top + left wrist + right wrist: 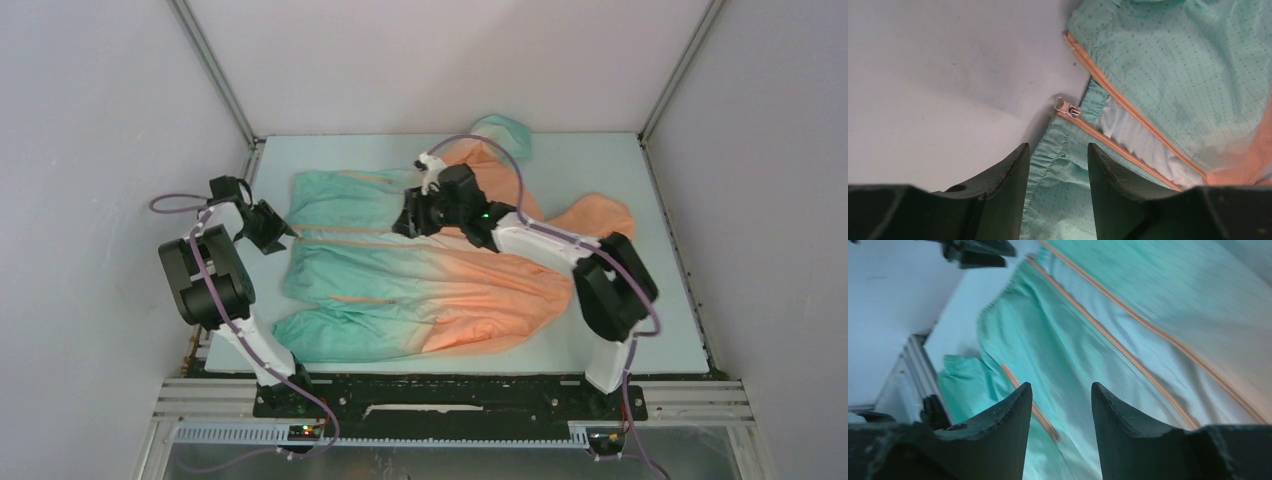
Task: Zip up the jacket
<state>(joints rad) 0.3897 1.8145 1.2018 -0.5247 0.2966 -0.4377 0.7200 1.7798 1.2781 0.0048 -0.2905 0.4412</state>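
Left hand (1058, 146) parted above jacket (1168, 75) hem, seemingly empty; zipper pull (1067, 106) nearby.

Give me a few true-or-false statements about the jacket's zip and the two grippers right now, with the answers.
1. The jacket is unzipped, with its orange zip tapes lying apart. True.
2. The slider sits up at the hood end. False: it is at the teal hem, on one tape only.
3. The left gripper is clamped on the slider. False: its jaws are apart and the slider lies just ahead of them, not held.
4. The right gripper is over the jacket's middle with its jaws apart. True.
5. The jacket hangs off the table. False: it lies spread on it.
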